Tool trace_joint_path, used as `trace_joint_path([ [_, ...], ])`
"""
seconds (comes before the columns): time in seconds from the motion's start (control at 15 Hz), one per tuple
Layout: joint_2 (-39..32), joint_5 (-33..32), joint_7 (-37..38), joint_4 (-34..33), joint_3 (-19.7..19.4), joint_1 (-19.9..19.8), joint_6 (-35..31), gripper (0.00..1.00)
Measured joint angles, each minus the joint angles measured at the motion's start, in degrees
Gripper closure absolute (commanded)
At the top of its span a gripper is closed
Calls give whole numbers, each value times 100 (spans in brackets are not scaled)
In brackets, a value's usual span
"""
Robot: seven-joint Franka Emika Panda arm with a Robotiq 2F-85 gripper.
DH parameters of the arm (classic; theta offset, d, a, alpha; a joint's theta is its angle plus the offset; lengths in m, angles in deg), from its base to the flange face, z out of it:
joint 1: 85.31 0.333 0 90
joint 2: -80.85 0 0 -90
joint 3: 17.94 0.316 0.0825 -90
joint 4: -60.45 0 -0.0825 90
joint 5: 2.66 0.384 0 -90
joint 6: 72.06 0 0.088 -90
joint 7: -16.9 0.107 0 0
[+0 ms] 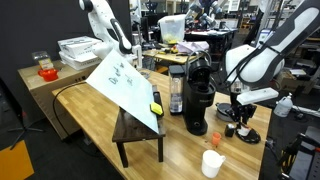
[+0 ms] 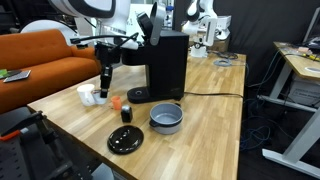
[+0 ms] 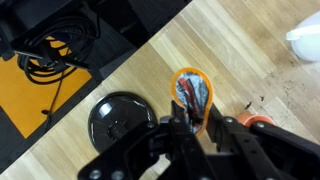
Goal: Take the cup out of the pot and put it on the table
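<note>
**Kid:** When the gripper (image 3: 197,118) looks down like this, what is closest to it?

**Helper:** The orange-rimmed cup (image 3: 193,88). In the wrist view it sits right at the fingertips, with its mouth facing up. The dark fingers (image 3: 176,122) reach over its near rim.

**Kid:** Is the gripper squeezing it?

**Helper:** I cannot tell. The fingers are at the rim, but the pictures do not show if they press on it.

**Kid:** Which way is the cup from the gripper?

**Helper:** Right under it and a tiny bit ahead. The cup is round, so it has no long side to line up with.

**Kid:** What is under the cup?

**Helper:** The table (image 3: 230,50), just bare wood. The cup is low over it. I cannot tell if it touches.

**Kid:** What else is close?

**Helper:** A small dark bottle (image 2: 126,112) with a grey top is just beside the gripper. A flat black disc (image 3: 118,118) is near, and a white cup (image 2: 88,95) is near on the other side.

**Kid:** Where is the pot?

**Helper:** The pot (image 2: 166,119) is farther off, well apart from the gripper. It sits in front of the black coffee machine (image 2: 165,60). Its inside looks light grey and empty, so I think the cup is out. I think the next move is straight down onto the bare wood between the bottle and the white cup.
</note>
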Motion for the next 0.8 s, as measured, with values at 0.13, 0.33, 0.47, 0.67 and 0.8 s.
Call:
trace_joint_path([
  [0.13,-271,0,0,-23,31,0,-113,74],
  [0.33,-913,2,-6,-246,95,21,-443,95],
  [0.47,-1385,64,-55,-542,145,49,-541,95],
  [0.67,-1929,284,-279,-955,209,54,-541,91],
  [0.8,-1964,383,-412,-1049,207,33,-435,56],
])
